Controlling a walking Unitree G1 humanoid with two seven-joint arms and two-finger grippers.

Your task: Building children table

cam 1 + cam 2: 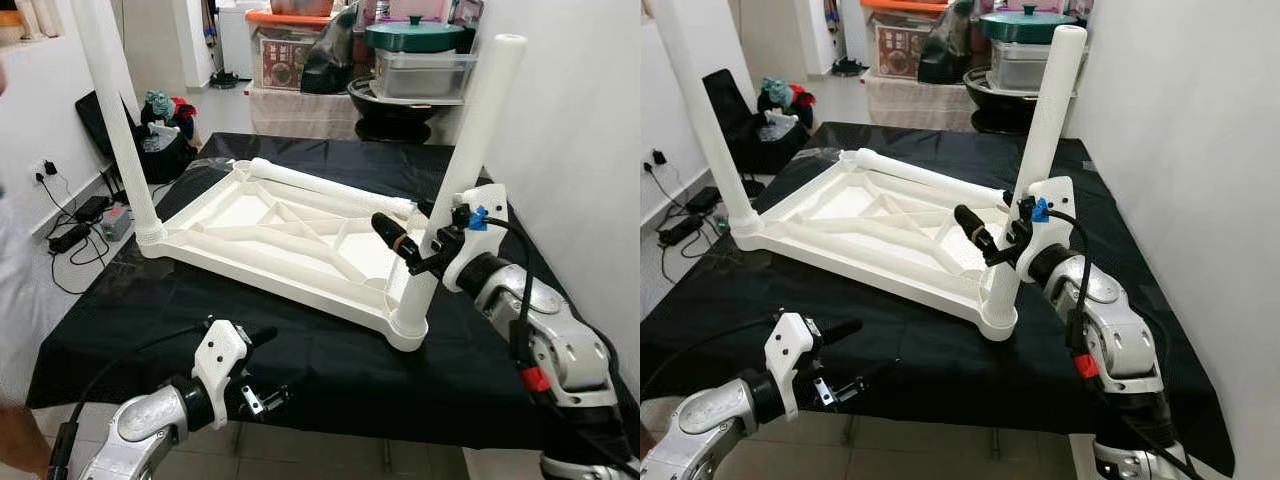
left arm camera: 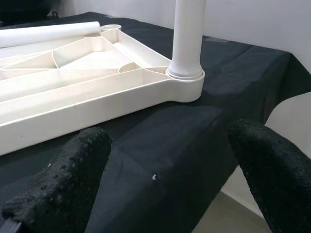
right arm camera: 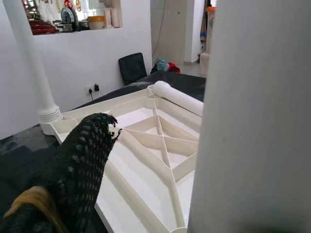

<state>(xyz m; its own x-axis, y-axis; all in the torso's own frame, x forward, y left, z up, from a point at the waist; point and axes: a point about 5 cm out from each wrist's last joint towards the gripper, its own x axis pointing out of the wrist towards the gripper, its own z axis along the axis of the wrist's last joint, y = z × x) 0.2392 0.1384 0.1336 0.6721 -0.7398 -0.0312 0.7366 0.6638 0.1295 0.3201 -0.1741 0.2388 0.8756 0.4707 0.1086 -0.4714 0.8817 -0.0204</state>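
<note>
Upturned white tabletop (image 1: 290, 245), two upright legs (image 1: 470, 150)

White plaster walls (image 1: 580, 110) enclose a pale tiled floor (image 1: 225, 105). A black folding chair (image 1: 98, 118) stands beside a wall socket (image 1: 43, 170) and cables.

You cannot see the top of the far leg (image 1: 118, 130): the picture's upper edge cuts it off, well above the upturned tabletop (image 1: 290, 245). The near leg (image 1: 1035, 170) hides one finger of the right gripper (image 1: 1002, 238), so only the finger on the tabletop side shows, and you cannot tell how tightly the leg is held. In the right wrist view that leg is a blurred white mass that covers everything behind it. The loose leg (image 1: 335, 187) lying on the tabletop has its nearer end behind the near leg there. At the desk (image 1: 330, 365) front, the left gripper (image 1: 268, 370) has its lower finger dark against the black cloth, hard to trace.
</note>
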